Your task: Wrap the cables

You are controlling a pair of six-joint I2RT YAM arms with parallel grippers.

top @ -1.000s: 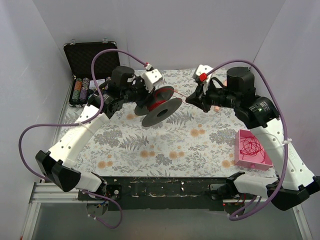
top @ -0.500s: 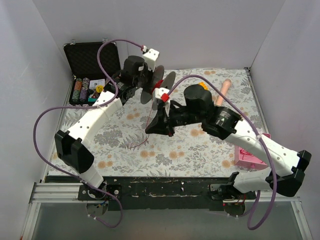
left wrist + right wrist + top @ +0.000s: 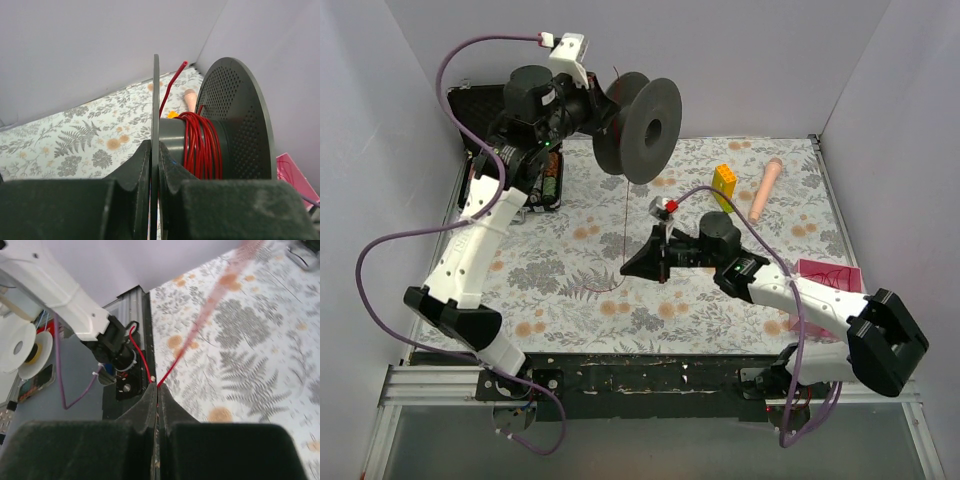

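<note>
My left gripper (image 3: pixel 607 112) is raised high at the back and is shut on the near flange (image 3: pixel 155 105) of a black spool (image 3: pixel 642 127). Dark-red cable (image 3: pixel 201 145) is wound on its hub, with a loose end sticking up. One thin strand (image 3: pixel 624 215) hangs straight down from the spool to my right gripper (image 3: pixel 628 267), which is well above the table's middle. In the right wrist view the right gripper (image 3: pixel 157 388) is shut on the strand (image 3: pixel 172 371). A slack tail (image 3: pixel 595 290) sticks out in the air beside it.
A pink tray (image 3: pixel 835 272) holding more red wire sits at the right edge. A yellow brick (image 3: pixel 724 182) and a pink cylinder (image 3: pixel 765 190) lie at the back right. An open black case with poker chips (image 3: pixel 548 185) stands at the back left, under the left arm.
My left arm has lifted the spool up and back. My right arm has swung from the right to the table's middle and come down some, and the strand now runs vertically between them.
</note>
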